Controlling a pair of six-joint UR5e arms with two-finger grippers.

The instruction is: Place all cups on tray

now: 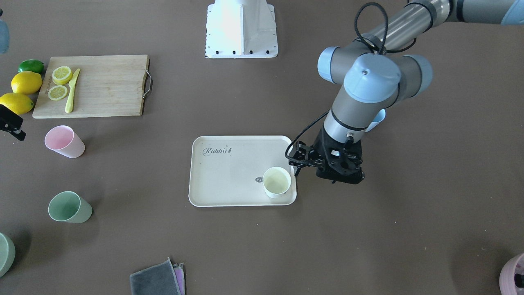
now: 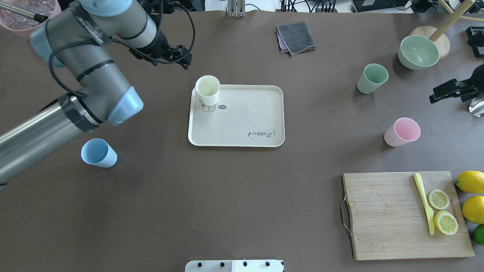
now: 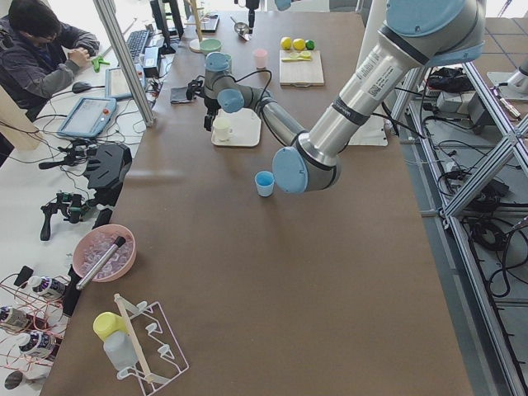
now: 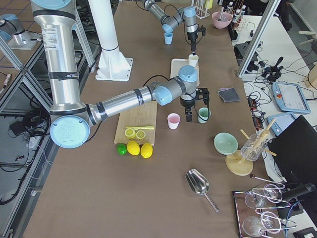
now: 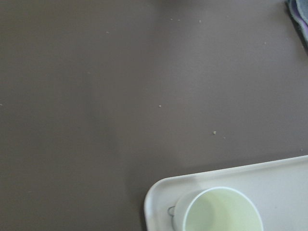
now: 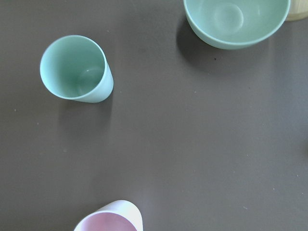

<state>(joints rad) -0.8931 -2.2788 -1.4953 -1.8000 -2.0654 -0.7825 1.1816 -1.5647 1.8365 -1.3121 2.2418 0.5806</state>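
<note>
The pale cream cup stands upright in a corner of the beige "Rabbit" tray, as the left wrist view also shows. My left gripper is open and empty, raised just beside that corner. The light blue cup stands on the table on my left, partly behind the arm in the front view. The pink cup and the sage green cup stand on my right. My right gripper hovers open above and between them; the right wrist view looks down on both cups.
A wooden cutting board holds lemon slices and a yellow knife, with whole lemons beside it. A green bowl and a folded grey cloth lie at the far side. A pink bowl sits far left.
</note>
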